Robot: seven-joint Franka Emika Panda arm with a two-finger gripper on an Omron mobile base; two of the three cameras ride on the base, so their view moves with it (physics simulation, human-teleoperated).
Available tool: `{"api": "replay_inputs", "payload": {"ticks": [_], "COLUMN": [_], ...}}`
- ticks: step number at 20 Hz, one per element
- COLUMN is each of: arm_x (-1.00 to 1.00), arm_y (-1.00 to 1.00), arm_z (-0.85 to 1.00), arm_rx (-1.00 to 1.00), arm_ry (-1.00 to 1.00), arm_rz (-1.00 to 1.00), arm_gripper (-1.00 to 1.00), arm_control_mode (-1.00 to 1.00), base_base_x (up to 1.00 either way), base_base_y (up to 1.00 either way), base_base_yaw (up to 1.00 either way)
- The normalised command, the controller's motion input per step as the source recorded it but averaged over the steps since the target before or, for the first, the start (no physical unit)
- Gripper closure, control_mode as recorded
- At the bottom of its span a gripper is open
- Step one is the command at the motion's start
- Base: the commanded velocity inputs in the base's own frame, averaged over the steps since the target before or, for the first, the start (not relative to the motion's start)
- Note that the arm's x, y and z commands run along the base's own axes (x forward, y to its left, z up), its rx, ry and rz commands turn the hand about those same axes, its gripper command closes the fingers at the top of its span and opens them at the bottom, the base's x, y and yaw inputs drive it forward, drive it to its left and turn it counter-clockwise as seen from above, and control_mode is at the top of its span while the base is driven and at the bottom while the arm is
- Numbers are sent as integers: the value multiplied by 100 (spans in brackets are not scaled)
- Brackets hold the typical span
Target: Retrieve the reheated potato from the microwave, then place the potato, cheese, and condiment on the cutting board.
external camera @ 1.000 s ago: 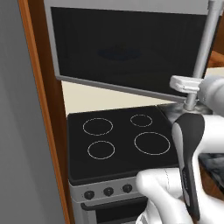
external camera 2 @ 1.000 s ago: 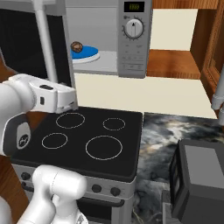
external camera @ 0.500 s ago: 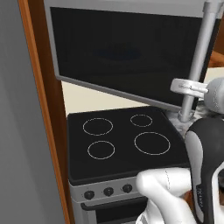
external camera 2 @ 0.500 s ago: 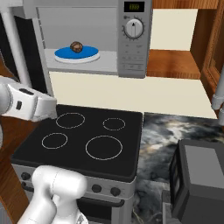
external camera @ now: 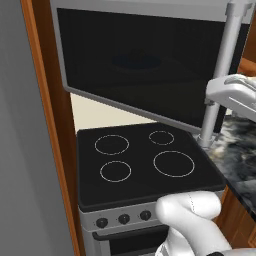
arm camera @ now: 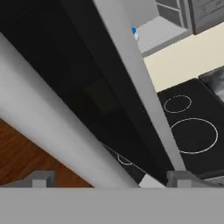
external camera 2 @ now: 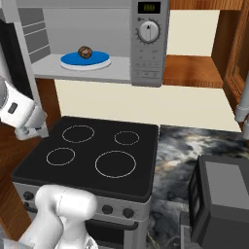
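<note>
Open microwave (external camera 2: 146, 53), brown potato (external camera 2: 85, 51), blue plate (external camera 2: 68, 61)

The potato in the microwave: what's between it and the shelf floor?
A blue plate; in the right base view the potato sits on it inside the open microwave.

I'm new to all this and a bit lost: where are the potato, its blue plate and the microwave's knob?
potato (external camera 2: 85, 51): right base view, its brown top.
blue plate (external camera 2: 100, 60): right base view, bare right rim.
microwave knob (external camera 2: 149, 32): right base view, middle of the white dial.

Home kitchen: four-ring stove (external camera 2: 92, 155), microwave (external camera 2: 146, 39) above it, marbled worktop (external camera 2: 185, 151), wooden cabinets (external camera 2: 194, 73).
</note>
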Motion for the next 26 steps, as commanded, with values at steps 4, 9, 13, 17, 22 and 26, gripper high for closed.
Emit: {"api": "replay_inputs", "payload": {"ticks": [4,9,13,17,22,26], "arm_x": [-54,-45,31,74,94,84], "arm_y": [-25,-96,-63,-14,0,7], "arm_z": [11,-1,-11,-25,-30,-7], "arm_rx": [10,8,20,26,27,24], "arm_ry": [-3,-11,-22,-15,-4,0], "arm_rz": [30,19,17,21,17,14], "arm_gripper": [-100,-100,-100,-100,-100,-100], "arm_control_mode": [-100,-100,-100,-100,-100,-100], "base_base_x": [0,0,0,0,0,0], "base_base_y": [0,0,0,0,0,0], "base_base_yaw": [0,0,0,0,0,0]}}
